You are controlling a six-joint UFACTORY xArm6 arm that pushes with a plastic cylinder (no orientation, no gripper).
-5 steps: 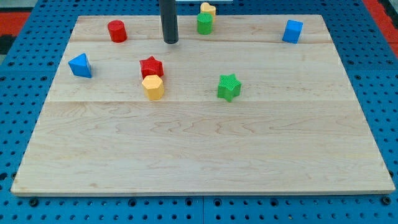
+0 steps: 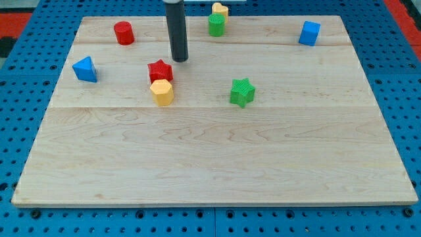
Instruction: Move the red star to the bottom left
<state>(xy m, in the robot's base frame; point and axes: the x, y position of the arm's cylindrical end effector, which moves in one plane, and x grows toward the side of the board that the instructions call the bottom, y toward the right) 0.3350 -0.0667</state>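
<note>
Our tip (image 2: 179,59) sits just above-right of the red star (image 2: 160,70); with no hand to judge, pushing risks dragging the touching yellow hexagonal block (image 2: 162,92) along.

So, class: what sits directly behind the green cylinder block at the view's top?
A yellow block pokes out behind the green cylinder block, apparently touching it. Its lower part is covered, so its shape is unclear.
</note>
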